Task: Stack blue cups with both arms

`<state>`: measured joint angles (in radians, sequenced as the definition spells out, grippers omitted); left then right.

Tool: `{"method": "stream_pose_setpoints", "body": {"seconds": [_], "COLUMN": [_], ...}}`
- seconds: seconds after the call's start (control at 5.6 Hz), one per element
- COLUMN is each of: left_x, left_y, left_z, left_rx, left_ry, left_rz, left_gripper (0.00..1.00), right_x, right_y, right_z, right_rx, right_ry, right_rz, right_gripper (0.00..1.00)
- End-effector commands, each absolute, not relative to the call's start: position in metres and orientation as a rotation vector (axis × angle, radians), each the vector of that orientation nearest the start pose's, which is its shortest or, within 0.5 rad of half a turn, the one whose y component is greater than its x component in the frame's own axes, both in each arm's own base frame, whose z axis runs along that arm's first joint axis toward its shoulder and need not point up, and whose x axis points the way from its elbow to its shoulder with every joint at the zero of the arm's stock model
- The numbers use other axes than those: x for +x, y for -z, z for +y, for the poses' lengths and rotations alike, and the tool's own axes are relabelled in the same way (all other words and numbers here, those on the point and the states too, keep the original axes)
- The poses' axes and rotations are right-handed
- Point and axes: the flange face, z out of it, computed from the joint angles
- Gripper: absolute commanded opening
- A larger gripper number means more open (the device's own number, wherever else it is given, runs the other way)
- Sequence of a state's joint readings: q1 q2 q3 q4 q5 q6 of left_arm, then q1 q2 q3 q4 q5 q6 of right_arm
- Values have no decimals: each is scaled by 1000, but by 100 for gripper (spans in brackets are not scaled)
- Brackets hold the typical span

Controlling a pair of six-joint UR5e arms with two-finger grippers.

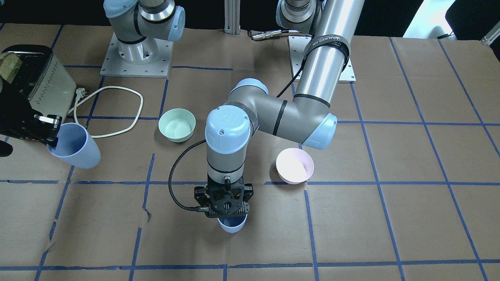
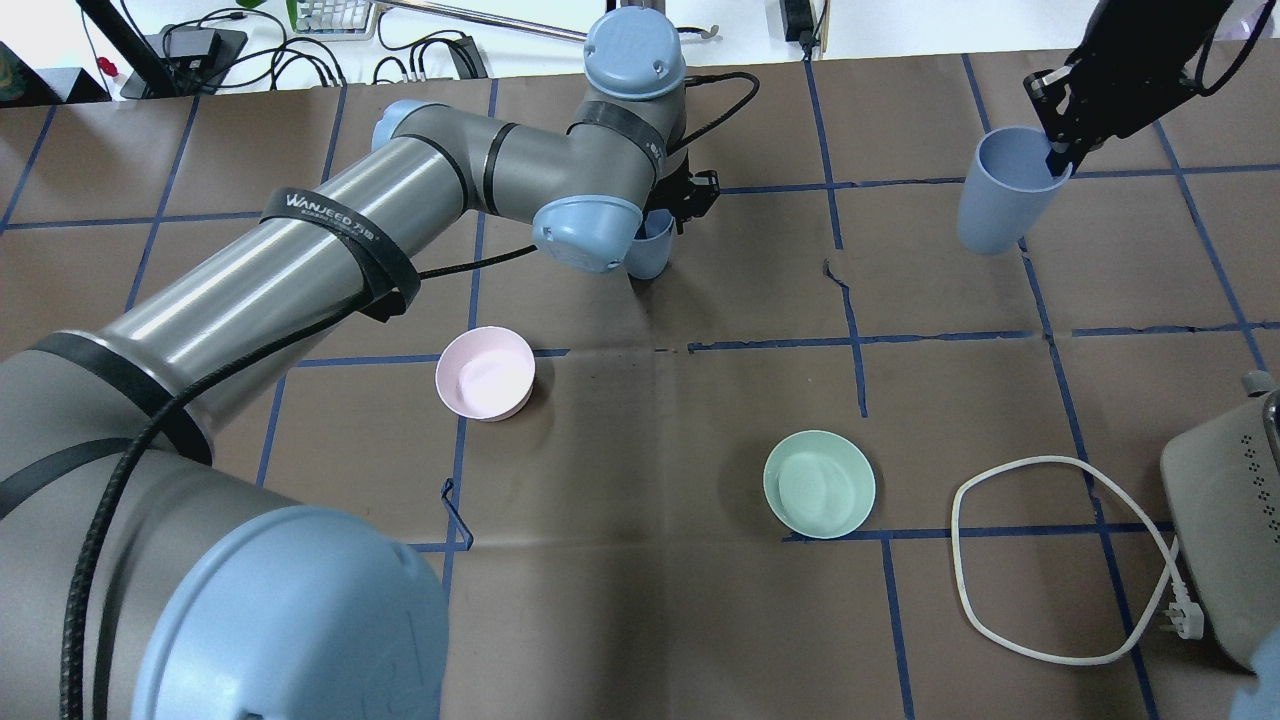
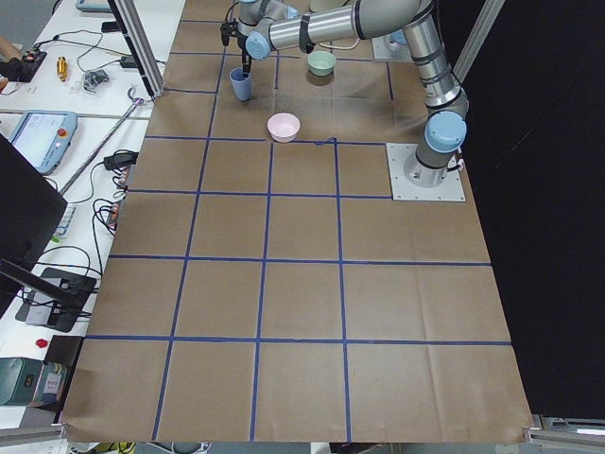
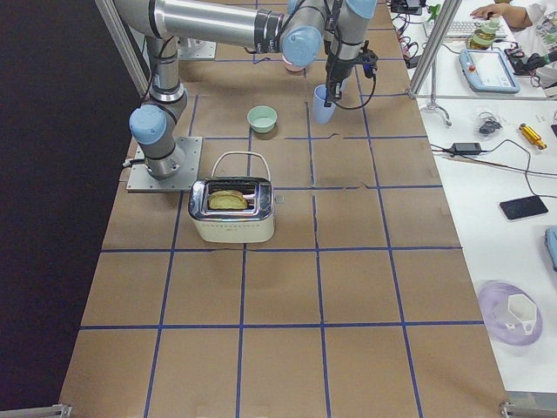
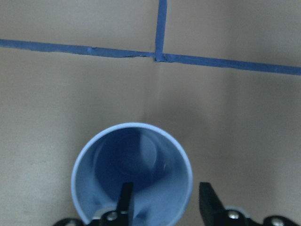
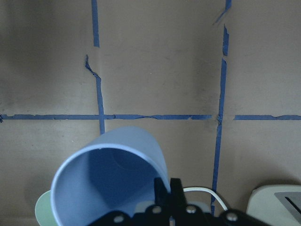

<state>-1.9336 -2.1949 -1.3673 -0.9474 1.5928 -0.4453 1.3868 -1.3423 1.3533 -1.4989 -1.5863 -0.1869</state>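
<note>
One blue cup [image 1: 233, 225] stands upright on the table under my left gripper [image 1: 226, 212]; it also shows in the overhead view [image 2: 648, 252]. In the left wrist view the left gripper [image 5: 164, 190] is open and straddles the cup [image 5: 117, 155] wall, with one finger [image 5: 125, 197] inside and one finger [image 5: 207, 200] outside. My right gripper [image 2: 1055, 160] is shut on the rim of the second blue cup [image 2: 1000, 195] and holds it tilted at the table's far right. That cup [image 6: 103, 183] fills the right wrist view's lower left.
A pale pink bowl [image 2: 485, 372] and a mint-green bowl [image 2: 820, 483] sit on the table between the arms. A toaster [image 2: 1220, 540] with its looped white cable [image 2: 1040, 560] stands at the right, close to the right gripper [image 1: 52, 136].
</note>
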Motion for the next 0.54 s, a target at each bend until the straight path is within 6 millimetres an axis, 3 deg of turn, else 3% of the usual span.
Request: {"method": "stream_pose_setpoints", "body": {"seconds": [0.0, 0.18, 0.36], "left_x": [-371, -347, -310], "left_y": [-309, -350, -395], "left_z": [-627, -616, -593], "left_rx": [-58, -45, 31], "left_ry": [353, 299, 209], "left_rz": [3184, 3171, 3154], "left_gripper": [99, 99, 99], "right_x": [52, 67, 97], "right_y": [-467, -470, -461], "right_z": [-593, -596, -604], "right_rx": [33, 22, 98], "right_ry": [-116, -55, -13], "right_rz": [3146, 3150, 3151], "right_gripper": [10, 10, 10]}}
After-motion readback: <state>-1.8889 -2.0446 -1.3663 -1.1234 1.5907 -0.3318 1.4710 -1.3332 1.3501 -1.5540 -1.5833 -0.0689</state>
